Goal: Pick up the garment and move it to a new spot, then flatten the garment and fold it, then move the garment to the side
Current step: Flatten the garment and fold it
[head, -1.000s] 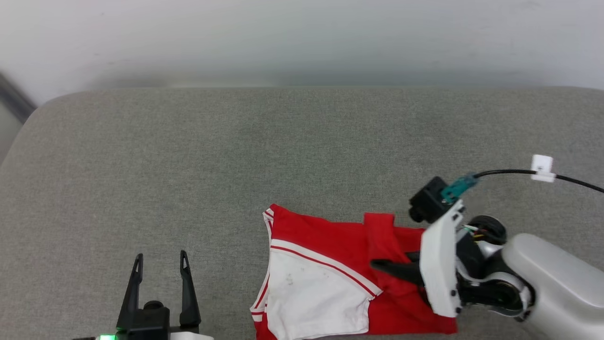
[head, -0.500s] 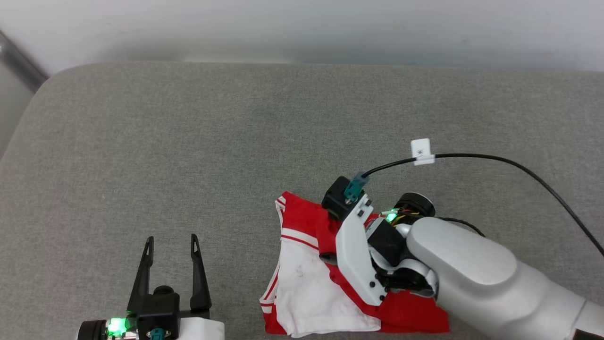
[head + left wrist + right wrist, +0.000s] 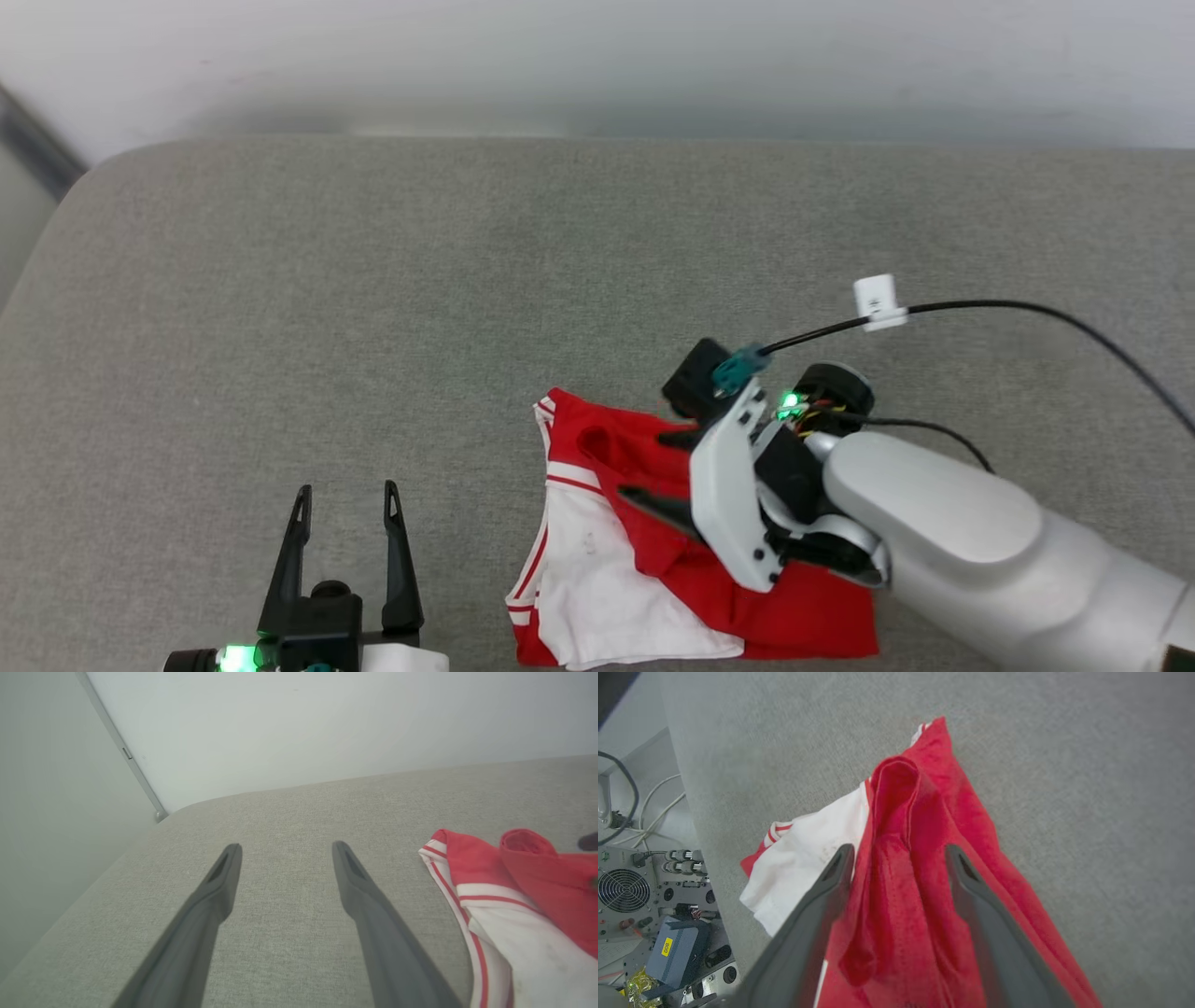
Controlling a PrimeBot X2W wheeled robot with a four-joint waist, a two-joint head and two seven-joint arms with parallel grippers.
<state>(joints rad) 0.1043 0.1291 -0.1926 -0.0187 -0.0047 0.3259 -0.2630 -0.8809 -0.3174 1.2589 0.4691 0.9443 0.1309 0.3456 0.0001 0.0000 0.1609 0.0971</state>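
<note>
While my right gripper (image 3: 646,465) moves with its fingers spread wide on either side of a raised red fold, pinching nothing, the garment (image 3: 803,611) lies crumpled on the grey cushion (image 3: 373,280), near its front edge and right of its middle. My left gripper (image 3: 346,490) hovers with fingers parted and empty over the cushion's front edge, left of its middle.

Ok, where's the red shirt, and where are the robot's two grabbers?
garment (image 3: 672,571), head view, red fabric near its middle.
left gripper (image 3: 347,490), head view, midway between its fingertips.
right gripper (image 3: 900,850), right wrist view, midway between its fingertips.
</note>
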